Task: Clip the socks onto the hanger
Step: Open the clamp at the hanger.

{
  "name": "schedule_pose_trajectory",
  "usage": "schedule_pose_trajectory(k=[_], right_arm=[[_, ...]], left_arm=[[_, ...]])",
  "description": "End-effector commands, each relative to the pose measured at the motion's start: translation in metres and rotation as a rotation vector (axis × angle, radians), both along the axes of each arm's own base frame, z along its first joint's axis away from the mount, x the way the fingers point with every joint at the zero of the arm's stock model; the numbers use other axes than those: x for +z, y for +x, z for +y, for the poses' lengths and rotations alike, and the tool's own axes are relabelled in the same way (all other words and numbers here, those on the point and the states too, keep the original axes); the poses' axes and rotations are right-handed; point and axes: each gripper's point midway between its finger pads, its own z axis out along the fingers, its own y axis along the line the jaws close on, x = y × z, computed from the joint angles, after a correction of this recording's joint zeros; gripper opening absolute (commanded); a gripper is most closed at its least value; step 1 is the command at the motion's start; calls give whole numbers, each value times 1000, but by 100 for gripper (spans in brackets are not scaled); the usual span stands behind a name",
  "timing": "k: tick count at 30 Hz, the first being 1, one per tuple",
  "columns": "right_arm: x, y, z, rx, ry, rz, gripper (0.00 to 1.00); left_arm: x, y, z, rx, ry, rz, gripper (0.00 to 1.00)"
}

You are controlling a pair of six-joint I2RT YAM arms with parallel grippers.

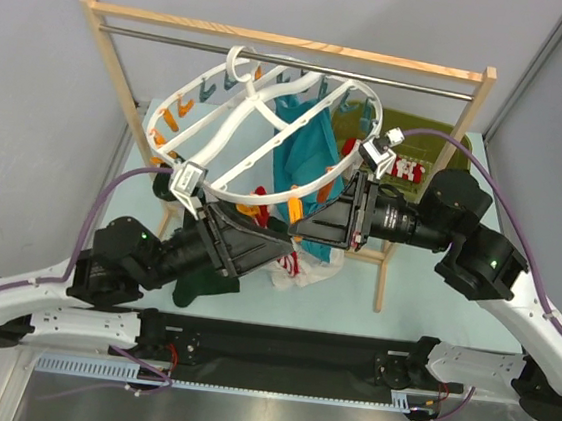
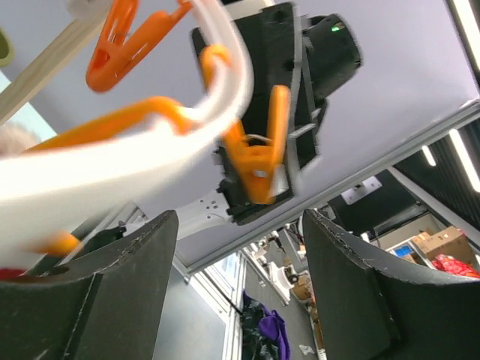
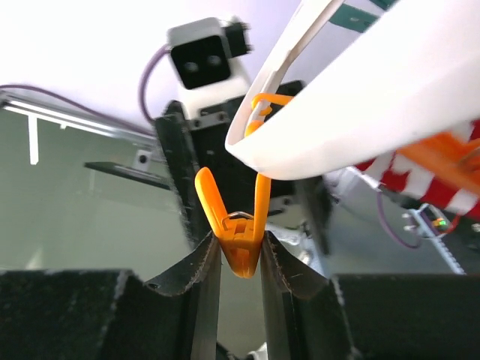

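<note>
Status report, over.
Left gripper open, empty. Right gripper shut on orange clip at hanger rim. Striped sock clipped to hanger rim. Teal garment hangs within hanger.

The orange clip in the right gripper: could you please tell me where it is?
In the right wrist view the orange clip sits centre frame, pinched between the right gripper's fingers, just below the hanger's white rim.

Hanger (image 1: 237, 134) on rack rod (image 1: 158, 38); R gripper (image 3: 240, 259) below (clip (image 3: 238, 240) between fingers (image 3: 196, 281))
</note>
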Motion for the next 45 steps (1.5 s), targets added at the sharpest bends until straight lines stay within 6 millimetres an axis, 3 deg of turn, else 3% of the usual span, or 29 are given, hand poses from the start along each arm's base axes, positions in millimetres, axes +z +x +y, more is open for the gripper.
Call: schedule_pose_trajectory(k=[1, 7, 11, 17, 23, 26, 34, 39, 45], right_arm=[[19, -20, -8, 96, 66, 90, 0], [16, -24, -12, 107, 67, 102, 0], [12, -27, -13, 117, 57, 82, 0], [4, -28, -16, 118, 38, 69, 0], [-1, -31, -16, 140, 28, 58, 0], [-2, -32, -16, 146, 27, 54, 0], [-2, -34, -16, 159, 28, 47, 0], [1, -30, -23, 114, 33, 22, 0], [4, -28, -25, 102, 51, 8, 0]], left_arm=[[3, 7, -7, 25, -44, 32, 72], [24, 23, 11, 136, -139, 8, 72], [49, 24, 27, 163, -277, -21, 71], [55, 17, 16, 113, -288, -34, 72], [57, 23, 13, 132, -296, -3, 75], [55, 24, -1, 124, -262, 1, 77], [61, 22, -12, 90, -263, 27, 72], [60, 14, 0, 64, -266, 5, 72], [43, 6, 2, 12, -269, 55, 66]])
